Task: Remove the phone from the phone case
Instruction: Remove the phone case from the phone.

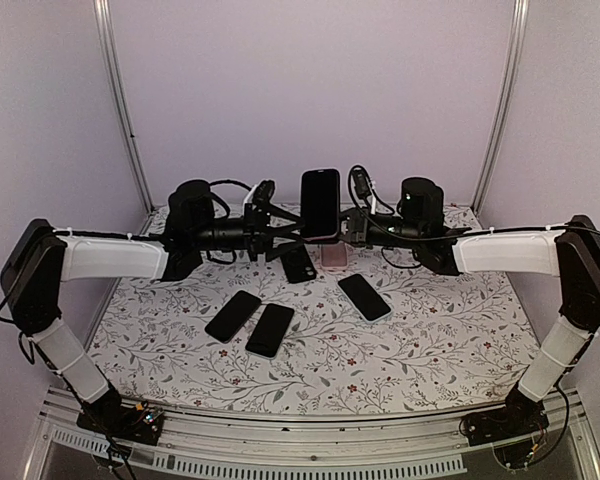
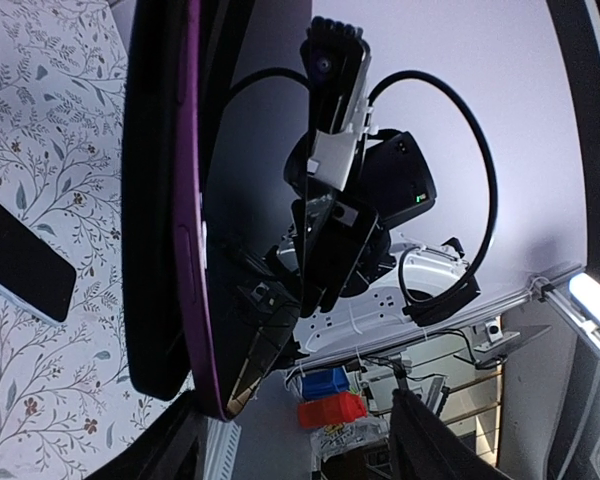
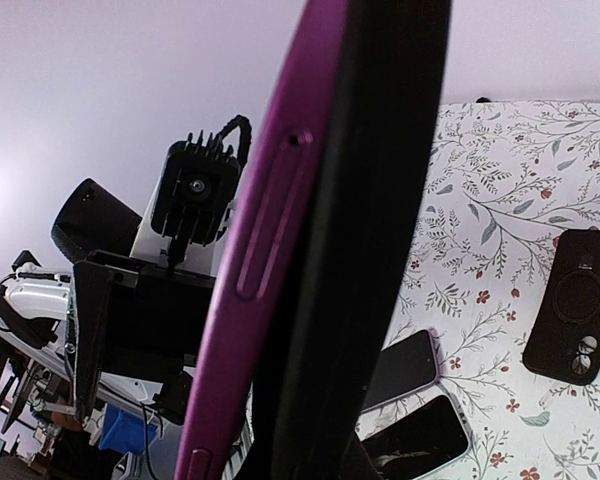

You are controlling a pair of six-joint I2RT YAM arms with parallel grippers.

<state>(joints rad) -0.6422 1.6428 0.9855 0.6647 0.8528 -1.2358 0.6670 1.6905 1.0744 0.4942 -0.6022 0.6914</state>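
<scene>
So the phone (image 1: 320, 200) is up in the air over the back of the bench (image 1: 430, 340), standing upright with its dark screen toward the top cam. It's up against the black phone case (image 3: 265, 260), and both wrist views show the case behind its purple edge. The bench has a white cloth with a little flower-and-twig print. Lying flat on it right below the phone are a black case (image 1: 298, 265) and a pink case (image 1: 333, 256). Nearer the arms there's a left loose phone (image 1: 233, 315), a middle loose phone (image 1: 270, 330) just beside it, and a right loose phone (image 1: 364, 296) off on its own. Plain pale lilac walls (image 1: 310, 80) all round, with aluminium posts (image 1: 120, 100) at the back corners. Both arms reach inward, forearms roughly level, meeting at the phone. The right hand (image 1: 348, 228) is clenched on the phone's lower right edge. The left hand (image 1: 285, 228) sits at the lower left edge with its fingers (image 2: 175, 445) spread wide, only one of them by the phone, and I can't tell if it's touching.
</scene>
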